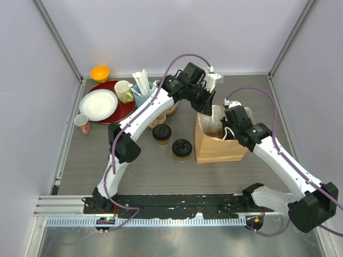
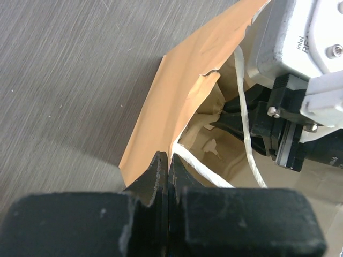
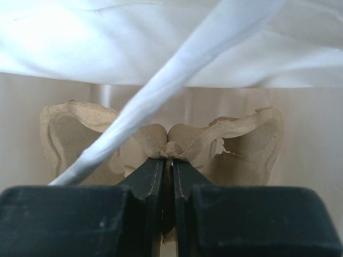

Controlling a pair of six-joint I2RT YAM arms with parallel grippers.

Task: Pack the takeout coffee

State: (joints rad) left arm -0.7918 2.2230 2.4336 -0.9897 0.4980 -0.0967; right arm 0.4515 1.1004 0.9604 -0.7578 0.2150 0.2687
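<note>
Right claw [image 3: 168, 155], carrier [image 3: 241, 140] half-hidden in bag [image 1: 214, 150]

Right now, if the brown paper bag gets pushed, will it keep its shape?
The paper bag probably buckles: its thin wall is creased near the rim the left hand pinches. The ragged edge suggests easy tearing. Standing tall, it may tip.
</note>
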